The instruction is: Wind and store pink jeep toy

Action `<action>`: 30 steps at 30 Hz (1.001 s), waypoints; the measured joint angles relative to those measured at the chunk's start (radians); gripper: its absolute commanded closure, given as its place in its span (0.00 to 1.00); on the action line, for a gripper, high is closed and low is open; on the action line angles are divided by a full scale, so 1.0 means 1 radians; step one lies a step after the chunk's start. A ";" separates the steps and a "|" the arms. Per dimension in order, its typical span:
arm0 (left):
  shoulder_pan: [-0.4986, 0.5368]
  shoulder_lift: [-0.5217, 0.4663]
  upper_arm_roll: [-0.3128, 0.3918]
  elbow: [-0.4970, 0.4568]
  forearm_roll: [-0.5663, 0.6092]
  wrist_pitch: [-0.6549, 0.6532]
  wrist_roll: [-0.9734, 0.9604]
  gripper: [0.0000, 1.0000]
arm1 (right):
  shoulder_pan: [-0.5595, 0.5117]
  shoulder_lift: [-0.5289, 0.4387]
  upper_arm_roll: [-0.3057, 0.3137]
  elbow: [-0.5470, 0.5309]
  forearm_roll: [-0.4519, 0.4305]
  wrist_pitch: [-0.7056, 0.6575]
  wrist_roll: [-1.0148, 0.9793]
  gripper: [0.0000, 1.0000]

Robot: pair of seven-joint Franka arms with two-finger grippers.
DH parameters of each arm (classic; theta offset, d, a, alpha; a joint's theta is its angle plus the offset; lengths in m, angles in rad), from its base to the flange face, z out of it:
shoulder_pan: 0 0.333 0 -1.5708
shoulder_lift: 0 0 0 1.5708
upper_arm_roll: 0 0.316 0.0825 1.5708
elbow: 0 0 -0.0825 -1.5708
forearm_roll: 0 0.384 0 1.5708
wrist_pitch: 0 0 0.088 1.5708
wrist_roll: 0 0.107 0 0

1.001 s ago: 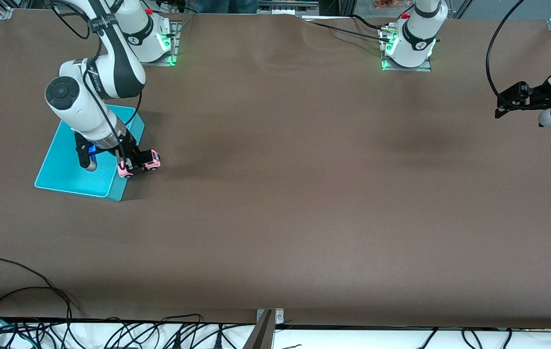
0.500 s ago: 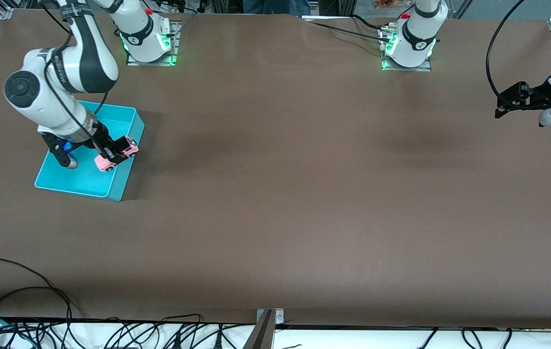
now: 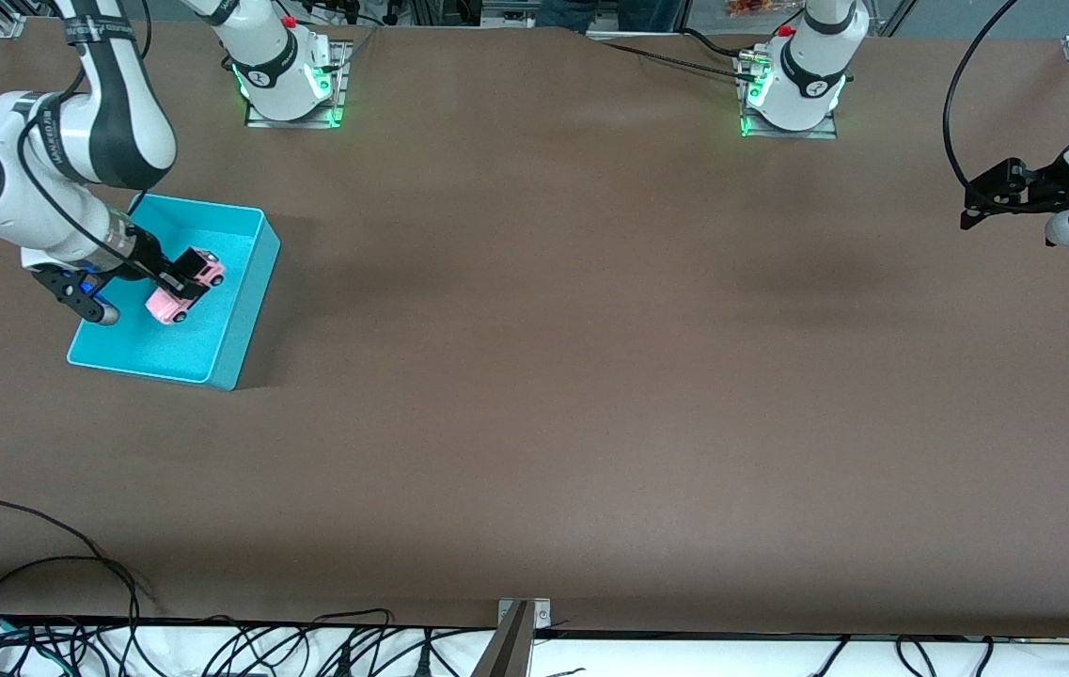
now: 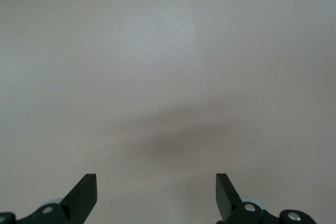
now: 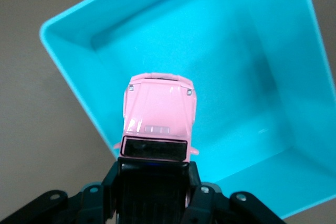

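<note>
The storing step is in hand. The right gripper [image 3: 179, 280] hangs over the turquoise bin [image 3: 238, 310], its jaws clamped on the middle of the pink jeep toy [image 3: 184, 286], which is held in the air above the bin's floor, nose tilted downward. In the right wrist view the jeep's hood sits over the bin's interior, near one wall. The next move likely calls for lowering the toy toward the floor and parting the jaws to release it. The left gripper [image 4: 156, 195] waits over bare counter [image 3: 590, 376] at its own end, jaws wide apart and empty.
</note>
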 measured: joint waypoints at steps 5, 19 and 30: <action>0.000 0.000 0.000 0.000 0.000 0.000 0.000 0.00 | -0.003 0.012 -0.054 -0.027 -0.001 0.001 -0.115 1.00; 0.000 0.000 0.000 0.000 0.000 0.000 0.000 0.00 | -0.040 0.122 -0.098 -0.114 -0.007 0.109 -0.245 1.00; 0.000 0.000 0.000 0.000 0.000 0.000 0.000 0.00 | -0.039 0.167 -0.098 -0.155 -0.007 0.173 -0.246 1.00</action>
